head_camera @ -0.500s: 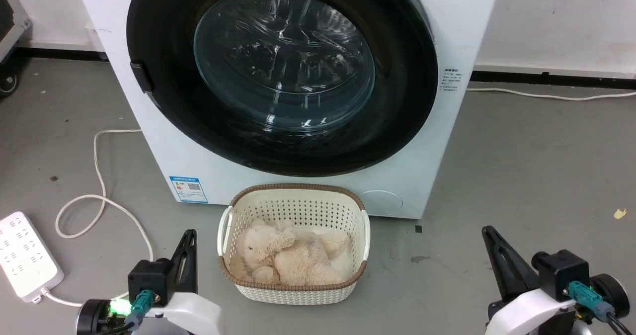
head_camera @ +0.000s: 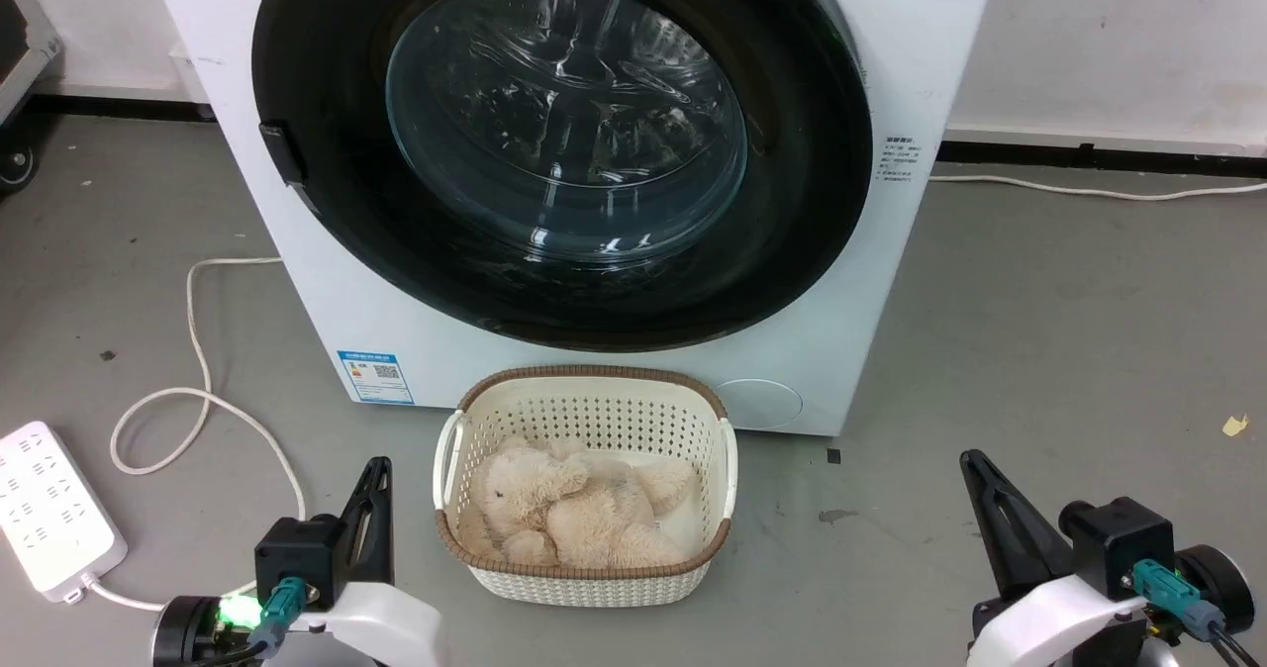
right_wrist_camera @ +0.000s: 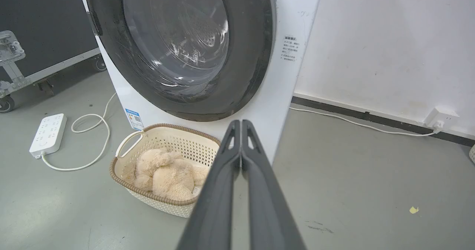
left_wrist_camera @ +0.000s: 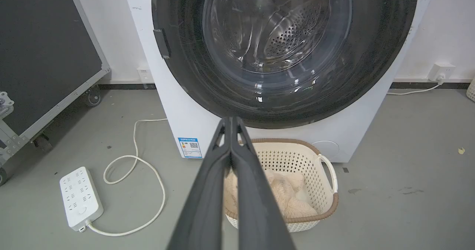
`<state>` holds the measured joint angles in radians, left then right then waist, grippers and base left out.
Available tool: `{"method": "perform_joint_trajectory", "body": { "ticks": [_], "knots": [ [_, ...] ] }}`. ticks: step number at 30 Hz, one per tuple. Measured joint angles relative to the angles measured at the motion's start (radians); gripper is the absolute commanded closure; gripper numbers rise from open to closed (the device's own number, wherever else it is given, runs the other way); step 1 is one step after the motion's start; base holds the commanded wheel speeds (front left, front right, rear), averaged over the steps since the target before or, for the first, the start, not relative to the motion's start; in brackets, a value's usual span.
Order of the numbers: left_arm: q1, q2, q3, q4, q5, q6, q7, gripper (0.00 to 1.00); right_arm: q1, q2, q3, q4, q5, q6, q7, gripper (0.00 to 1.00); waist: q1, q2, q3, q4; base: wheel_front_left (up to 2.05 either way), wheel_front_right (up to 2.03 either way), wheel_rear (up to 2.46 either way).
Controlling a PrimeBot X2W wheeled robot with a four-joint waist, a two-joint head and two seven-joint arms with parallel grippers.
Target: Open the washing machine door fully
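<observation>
We see the large round washing machine door [head_camera: 559, 142], glossy black around clear glass, on the smooth-shelled big white washing machine [head_camera: 337, 281]. A cream perforated plastic basket [head_camera: 594, 412] holds a fluffy beige plush toy [head_camera: 574, 509]; the grey floor [head_camera: 1039, 350] looks matt.

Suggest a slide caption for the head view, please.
Closed washing machine door, with a plush toy in the perforated basket before it.

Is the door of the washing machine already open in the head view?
No, the washing machine door sits shut, flush in the round recess on the white front of the washing machine.
</observation>
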<state>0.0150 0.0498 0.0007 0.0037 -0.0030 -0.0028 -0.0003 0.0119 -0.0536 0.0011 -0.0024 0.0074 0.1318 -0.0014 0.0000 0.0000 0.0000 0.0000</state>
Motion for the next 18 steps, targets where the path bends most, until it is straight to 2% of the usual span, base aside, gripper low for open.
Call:
{"method": "perform_joint_trajectory", "body": {
  "ticks": [17,18],
  "knots": [
    [0.000,0.000,0.000,0.000,0.000,0.000,0.000,1.00,0.000,0.000,0.000,0.000,0.000,0.000,0.000,1.00,0.0000,0.0000,0.000,0.000,0.00,0.00,0.00],
    [0.000,0.000,0.000,0.000,0.000,0.000,0.000,0.00,0.000,0.000,0.000,0.000,0.001,0.000,0.000,0.00,0.0000,0.0000,0.000,0.000,0.00,0.00,0.00]
  ]
}}
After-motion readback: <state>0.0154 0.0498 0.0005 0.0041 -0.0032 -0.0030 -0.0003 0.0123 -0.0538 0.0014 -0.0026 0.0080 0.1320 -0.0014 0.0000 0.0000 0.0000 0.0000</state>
